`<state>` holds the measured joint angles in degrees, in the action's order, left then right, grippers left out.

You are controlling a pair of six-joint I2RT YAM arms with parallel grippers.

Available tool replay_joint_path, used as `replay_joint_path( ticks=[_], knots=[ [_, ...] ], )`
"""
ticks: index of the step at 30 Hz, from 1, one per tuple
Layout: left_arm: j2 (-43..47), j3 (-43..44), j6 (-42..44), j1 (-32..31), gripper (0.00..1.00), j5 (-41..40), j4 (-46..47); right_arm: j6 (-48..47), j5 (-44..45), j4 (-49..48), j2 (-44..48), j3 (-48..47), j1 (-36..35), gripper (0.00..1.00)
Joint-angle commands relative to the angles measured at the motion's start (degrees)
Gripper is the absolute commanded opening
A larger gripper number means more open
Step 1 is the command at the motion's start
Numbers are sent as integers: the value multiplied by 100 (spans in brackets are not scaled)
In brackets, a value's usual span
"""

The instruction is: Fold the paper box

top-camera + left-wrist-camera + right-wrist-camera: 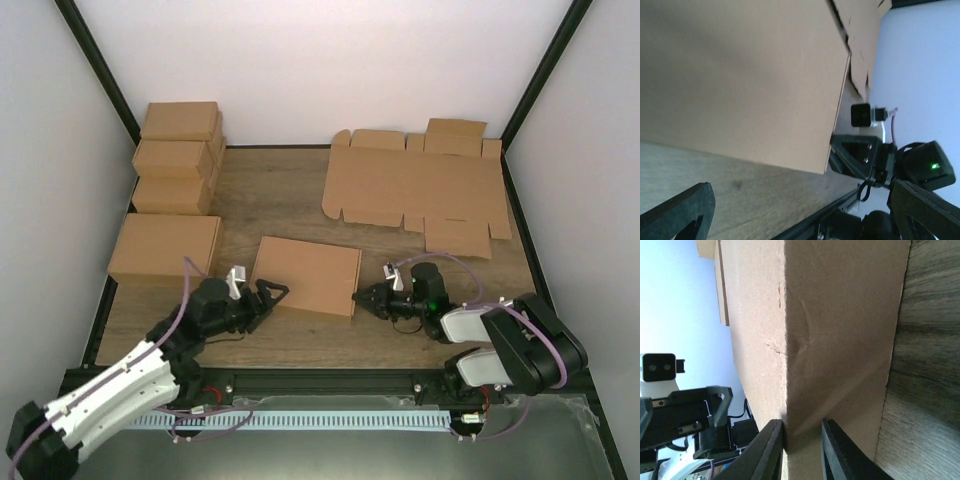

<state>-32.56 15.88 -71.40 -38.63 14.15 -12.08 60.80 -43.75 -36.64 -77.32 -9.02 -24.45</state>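
The desk (pixel 280 195) is smooth wood, so the paper box (pixel 305 275), lying shut at its near middle between the two arms, could slide or swing if it is pulled from one side only. The right pincer (pixel 360 297) is against the box's near right corner, where the cardboard shows a crease; a hard squeeze may crush it. The left pincer (pixel 278 293) stands wide open just beside the near left corner, holding nothing, so it cannot steady the box

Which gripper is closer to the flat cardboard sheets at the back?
Right. The right gripper is in front of the sheets, at the right corner of the paper box; the left gripper is past its left corner.
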Motion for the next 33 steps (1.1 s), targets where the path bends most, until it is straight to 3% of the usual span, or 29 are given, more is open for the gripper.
replay_joint_path(
  ticks=[1, 9, 25, 33],
  knots=[
    [-692, 81, -757, -916, 100, -921, 814, 240, 20, -176, -31, 159, 32, 22],
    [-1536, -10, -1393, -1917, 100, -1844, 1671, 486, 209, -314, 209, 396, 32, 15],
    [-2852, -252, -1274, -2212, 100, -2226, 3204, 207, 257, 102, 452, 362, 107, 13],
    [-2899, -768, -1395, -2228, 100, -2677, 4132, 113, 211, 148, 349, 285, 120, 13]
  ],
)
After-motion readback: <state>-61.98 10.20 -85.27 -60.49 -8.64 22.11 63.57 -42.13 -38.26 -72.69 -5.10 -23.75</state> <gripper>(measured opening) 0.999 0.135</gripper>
